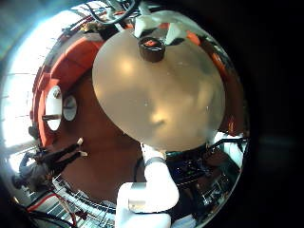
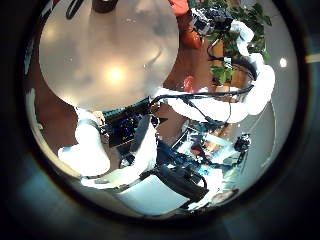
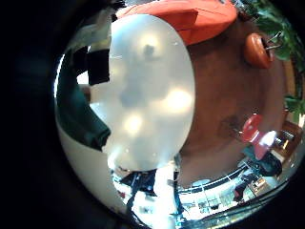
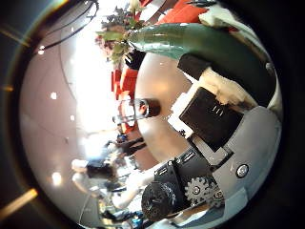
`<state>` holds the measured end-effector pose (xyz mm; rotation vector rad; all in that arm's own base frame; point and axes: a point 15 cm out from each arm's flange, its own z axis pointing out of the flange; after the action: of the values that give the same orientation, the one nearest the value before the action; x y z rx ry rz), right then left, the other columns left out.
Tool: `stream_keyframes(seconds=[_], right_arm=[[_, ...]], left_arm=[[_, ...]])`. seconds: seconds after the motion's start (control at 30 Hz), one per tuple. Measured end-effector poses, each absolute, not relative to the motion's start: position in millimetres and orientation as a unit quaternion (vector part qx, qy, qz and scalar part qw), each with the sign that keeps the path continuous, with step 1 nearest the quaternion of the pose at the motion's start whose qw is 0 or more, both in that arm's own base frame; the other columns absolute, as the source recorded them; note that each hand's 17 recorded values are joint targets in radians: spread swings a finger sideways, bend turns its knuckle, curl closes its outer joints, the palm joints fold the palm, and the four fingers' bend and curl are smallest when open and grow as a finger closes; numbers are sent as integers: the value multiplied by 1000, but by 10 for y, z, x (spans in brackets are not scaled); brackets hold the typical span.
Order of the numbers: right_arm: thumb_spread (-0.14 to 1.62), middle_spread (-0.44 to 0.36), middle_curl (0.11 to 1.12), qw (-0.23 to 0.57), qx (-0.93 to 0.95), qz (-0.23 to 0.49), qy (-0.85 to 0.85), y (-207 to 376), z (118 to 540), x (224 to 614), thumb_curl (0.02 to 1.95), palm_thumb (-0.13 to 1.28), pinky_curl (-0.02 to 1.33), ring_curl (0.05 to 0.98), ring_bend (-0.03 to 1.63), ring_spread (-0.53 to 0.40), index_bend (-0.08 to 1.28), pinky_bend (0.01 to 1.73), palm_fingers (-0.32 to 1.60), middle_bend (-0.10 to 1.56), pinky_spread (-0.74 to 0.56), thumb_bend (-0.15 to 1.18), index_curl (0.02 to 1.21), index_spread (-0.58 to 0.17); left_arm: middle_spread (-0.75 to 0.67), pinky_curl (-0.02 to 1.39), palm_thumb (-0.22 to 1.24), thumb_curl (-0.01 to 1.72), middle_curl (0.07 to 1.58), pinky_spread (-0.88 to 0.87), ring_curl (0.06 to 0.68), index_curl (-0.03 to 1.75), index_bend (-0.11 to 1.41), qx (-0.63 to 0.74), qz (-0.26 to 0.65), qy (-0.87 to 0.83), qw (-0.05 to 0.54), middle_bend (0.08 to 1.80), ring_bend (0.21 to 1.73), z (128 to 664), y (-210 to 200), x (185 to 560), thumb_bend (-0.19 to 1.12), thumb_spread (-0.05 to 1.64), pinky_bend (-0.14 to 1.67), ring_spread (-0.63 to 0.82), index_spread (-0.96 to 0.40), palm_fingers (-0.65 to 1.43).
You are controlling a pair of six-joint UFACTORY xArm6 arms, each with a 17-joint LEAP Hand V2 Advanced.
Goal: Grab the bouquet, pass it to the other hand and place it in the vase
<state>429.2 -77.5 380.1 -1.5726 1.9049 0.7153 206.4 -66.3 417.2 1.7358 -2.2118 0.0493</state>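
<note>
The bouquet's wrapped stem (image 4: 186,43) runs close across my right palm, its flowers (image 4: 119,33) pointing away. My right hand (image 4: 214,114) is curled round the stem. The left thumb side palm view shows that right hand (image 2: 207,20) out beside the table with the leaves (image 2: 238,35) of potted plants behind it. The vase (image 1: 152,47), a dark upright cylinder, stands near the edge of the round table (image 1: 161,104), and the right thumb side view also shows this vase (image 4: 148,108). My left hand (image 2: 128,125) hangs high over the table, fingers relaxed and holding nothing.
The round table (image 3: 148,86) has a bare top apart from the vase. On the floor around it stand a small round stand (image 1: 54,106) and a couple of seats (image 3: 250,126). A white arm (image 1: 152,190) rises beside the table's edge.
</note>
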Motion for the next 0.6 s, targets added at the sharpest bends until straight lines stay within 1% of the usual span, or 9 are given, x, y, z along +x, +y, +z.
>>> stream_keyframes(seconds=[0.13,0.23,0.3,0.43,0.57,0.6], right_arm=[[879,-153,908,385,-567,350,639,-674,4154,4025,1133,1146,898,757,1429,-204,1086,1274,1108,1335,-171,92,1053,-282],[876,-151,902,431,-572,383,584,-592,4361,3842,1165,1138,915,756,1430,-204,1089,1265,1108,1339,-173,89,1048,-276],[875,-150,898,454,-569,392,563,-538,4481,3838,1181,1135,923,756,1429,-204,1094,1259,1110,1340,-173,88,1045,-273],[870,-148,891,475,-567,438,511,-380,4713,3686,1222,1125,944,756,1430,-203,1099,1246,1111,1344,-176,86,1038,-266],[868,-146,883,473,-581,466,471,-171,4816,3568,1264,1119,965,755,1432,-202,1103,1233,1111,1348,-178,84,1032,-260],[868,-146,883,472,-586,473,459,-94,4822,3536,1269,1118,967,755,1432,-202,1103,1232,1111,1349,-179,84,1031,-260]], left_arm=[[406,290,293,309,286,536,207,394,200,605,53,-774,178,194,421,4298,-764,2145,-24,1075,180,568,27,162],[388,282,291,309,296,523,206,399,199,605,86,-770,182,198,419,4398,-817,2272,-25,1074,174,556,30,180],[377,276,288,309,302,517,206,403,199,598,100,-774,184,198,415,4423,-809,2368,-26,1072,173,551,28,185],[368,267,260,306,310,510,205,405,196,584,120,-778,200,195,418,4454,-771,2518,-32,1057,174,550,28,189],[371,267,219,305,319,507,208,391,165,557,173,-775,245,198,429,4522,-985,2598,-37,1021,185,546,43,162],[373,268,213,305,320,506,210,386,160,552,187,-772,253,195,435,4520,-986,2629,-36,1009,189,545,50,155]])
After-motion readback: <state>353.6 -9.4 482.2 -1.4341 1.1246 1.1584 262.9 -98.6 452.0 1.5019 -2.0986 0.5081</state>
